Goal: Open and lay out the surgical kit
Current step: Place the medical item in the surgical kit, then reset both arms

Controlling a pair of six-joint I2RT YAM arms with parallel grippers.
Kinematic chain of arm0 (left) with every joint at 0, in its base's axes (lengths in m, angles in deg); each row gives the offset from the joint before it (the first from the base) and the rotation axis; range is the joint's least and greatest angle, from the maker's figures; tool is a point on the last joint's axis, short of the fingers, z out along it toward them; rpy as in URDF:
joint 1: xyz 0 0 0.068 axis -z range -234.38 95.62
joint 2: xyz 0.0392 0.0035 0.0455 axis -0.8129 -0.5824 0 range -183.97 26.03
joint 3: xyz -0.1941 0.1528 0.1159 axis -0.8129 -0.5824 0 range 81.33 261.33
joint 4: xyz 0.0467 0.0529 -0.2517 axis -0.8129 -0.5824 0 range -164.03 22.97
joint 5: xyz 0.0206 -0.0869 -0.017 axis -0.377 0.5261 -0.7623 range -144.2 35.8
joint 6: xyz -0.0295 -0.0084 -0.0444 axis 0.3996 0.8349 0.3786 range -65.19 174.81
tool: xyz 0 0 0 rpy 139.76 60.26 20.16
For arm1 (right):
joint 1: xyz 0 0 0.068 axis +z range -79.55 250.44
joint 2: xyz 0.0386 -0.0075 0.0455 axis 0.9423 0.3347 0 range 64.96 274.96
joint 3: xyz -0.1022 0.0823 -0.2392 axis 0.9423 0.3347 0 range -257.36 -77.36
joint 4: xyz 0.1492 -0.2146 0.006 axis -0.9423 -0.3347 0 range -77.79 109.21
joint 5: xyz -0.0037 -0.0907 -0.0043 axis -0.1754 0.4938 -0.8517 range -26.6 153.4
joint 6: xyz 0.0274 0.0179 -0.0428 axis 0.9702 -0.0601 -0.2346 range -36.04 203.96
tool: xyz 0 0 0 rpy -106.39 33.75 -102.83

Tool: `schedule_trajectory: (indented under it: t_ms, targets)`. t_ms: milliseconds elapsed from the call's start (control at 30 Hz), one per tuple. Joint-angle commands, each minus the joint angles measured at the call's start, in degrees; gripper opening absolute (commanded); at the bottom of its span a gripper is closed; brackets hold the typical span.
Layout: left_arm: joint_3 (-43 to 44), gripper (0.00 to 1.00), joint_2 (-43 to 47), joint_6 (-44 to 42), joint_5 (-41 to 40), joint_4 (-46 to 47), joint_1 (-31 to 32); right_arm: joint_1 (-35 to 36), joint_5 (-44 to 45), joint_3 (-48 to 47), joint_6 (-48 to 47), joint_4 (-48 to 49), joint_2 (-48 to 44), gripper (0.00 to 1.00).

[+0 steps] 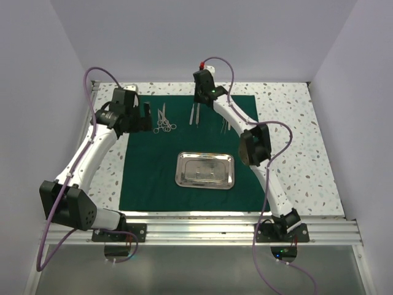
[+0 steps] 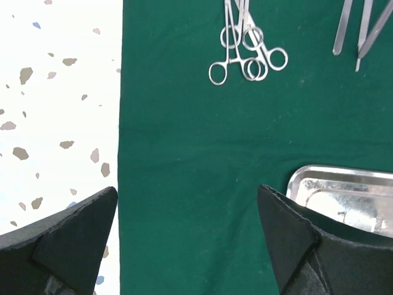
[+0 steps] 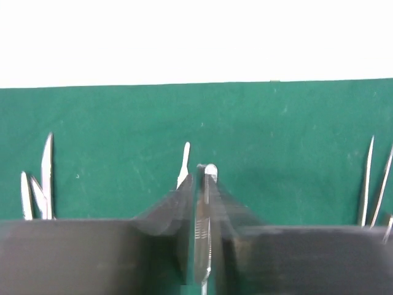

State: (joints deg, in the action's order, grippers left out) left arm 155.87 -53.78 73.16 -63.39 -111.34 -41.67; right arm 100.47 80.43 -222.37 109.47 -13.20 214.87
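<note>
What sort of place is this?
Probably a robot test booth, not a real clinic: plain white walls, a speckled table, and a green cloth with a steel tray and scissors.

No readable text, label, brand or number in any view. Shiny rectangular steel tray (image 2: 350, 200), lower right of the left wrist view: faint specks on its floor, too small to read as characters. Slim ribbed silver instrument handle (image 3: 202, 239), bottom centre of the right wrist view, pinched in the right gripper (image 3: 202, 178): cross-grooves only, nothing legible.
</note>
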Motion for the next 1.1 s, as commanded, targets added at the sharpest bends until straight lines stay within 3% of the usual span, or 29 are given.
schedule_trajectory:
  t_ms: [0, 33, 67, 100, 300, 533, 633, 700, 733, 767, 833, 900, 933, 1067]
  targets:
    - [3.5, 1.00, -0.6, 1.9, -0.9, -0.9, -0.1, -0.8, 0.8, 0.4, 1.6, 5.9, 1.0, 0.26]
    - [3.7, 1.00, -0.8, 2.0, -0.9, -1.0, -0.1, -0.8, 0.9, 1.1, 1.4, 6.6, 0.3, 0.43]
    - [3.9, 1.00, -1.0, 2.2, -1.1, -1.3, 0.1, -0.8, 1.1, 2.0, 1.0, 7.5, 0.0, 0.85]
    - [4.1, 1.00, -1.0, 2.5, -1.2, -1.6, 0.4, -0.9, 1.4, 1.9, 0.8, 7.4, -0.1, 0.98]
    - [6.9, 1.00, -0.7, 2.8, -2.2, -1.2, 1.4, -0.8, 1.5, 8.3, 0.9, 7.2, -9.2, 0.98]
    - [10.7, 1.00, 0.9, 1.5, -2.1, 4.4, 2.1, 2.2, -1.0, 31.3, 0.4, 7.9, -32.8, 0.98]
    - [6.8, 1.00, 6.3, -1.1, -0.1, 13.4, 3.2, 5.2, -1.0, 33.3, -1.6, 0.0, -38.7, 0.98]
    - [3.3, 1.00, 7.6, 5.8, 1.8, 14.2, 0.5, 6.4, 0.4, 34.2, 0.4, -5.7, -41.5, 0.98]
    - [-0.2, 1.00, 8.2, 8.7, 3.2, 14.3, -0.3, 6.8, -0.1, 37.1, 1.5, -10.0, -42.9, 0.98]
    - [-2.6, 1.00, 8.5, 9.9, 13.2, 16.6, -1.9, 6.7, -0.8, 39.3, 2.8, -11.4, -44.4, 0.99]
    - [-8.0, 1.00, 10.1, 11.5, 21.3, 22.8, -1.6, 6.7, -4.1, 46.9, 2.6, -12.4, -51.2, 0.98]
    - [-9.9, 1.00, 11.9, 11.9, 20.6, 25.1, -0.4, 6.9, -6.5, 53.7, 2.9, -10.0, -57.8, 0.98]
    - [-10.6, 1.00, 13.2, 11.5, 19.1, 25.5, 0.4, 7.0, -7.4, 61.3, 2.9, -4.9, -65.1, 0.98]
    - [-8.5, 1.00, 11.9, 9.4, 7.6, 19.7, 2.1, 7.2, -5.4, 79.2, 4.4, 8.3, -86.0, 0.98]
